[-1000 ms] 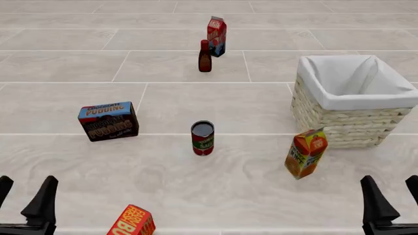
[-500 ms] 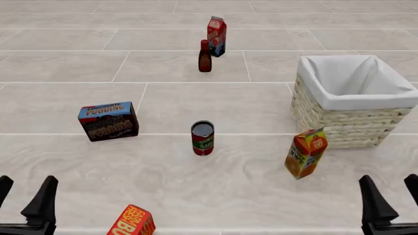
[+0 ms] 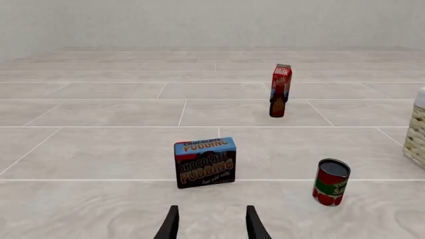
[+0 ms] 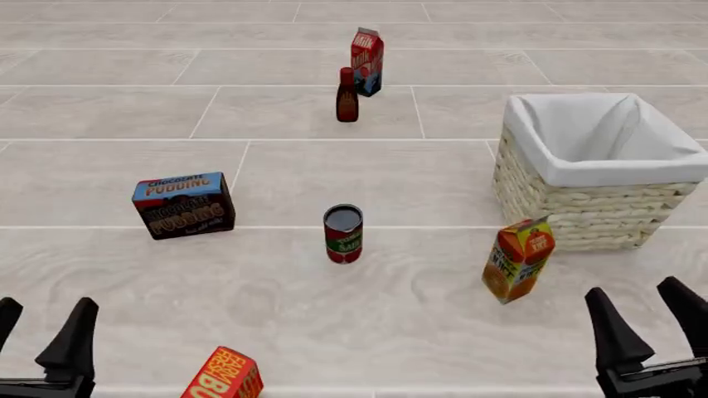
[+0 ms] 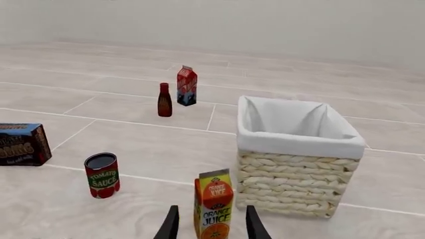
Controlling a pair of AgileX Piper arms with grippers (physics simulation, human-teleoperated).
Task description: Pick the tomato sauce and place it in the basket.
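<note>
- Sitting on the pale tiled floor (image 4: 277, 315), the large square wicker basket (image 4: 592, 207) with white cloth lining folded over its rim shows only bare lining inside.
- Left of the basket and well apart from it stands the small cylindrical tomato sauce tin (image 4: 343, 235), red label with a green band; it is upright, long axis vertical, dark grey top facing up.
- An orange juice carton (image 4: 516, 259) stands upright just in front of the basket's near left corner.
- Beyond the basket to its left stand a dark brown bottle (image 4: 347, 96) and a red milk carton (image 4: 367, 61).
- Left hand (image 4: 42, 336) is spread and grips nothing.
- Right hand (image 4: 647, 319), nearer than the basket, is likewise spread, grasping nothing.
</note>
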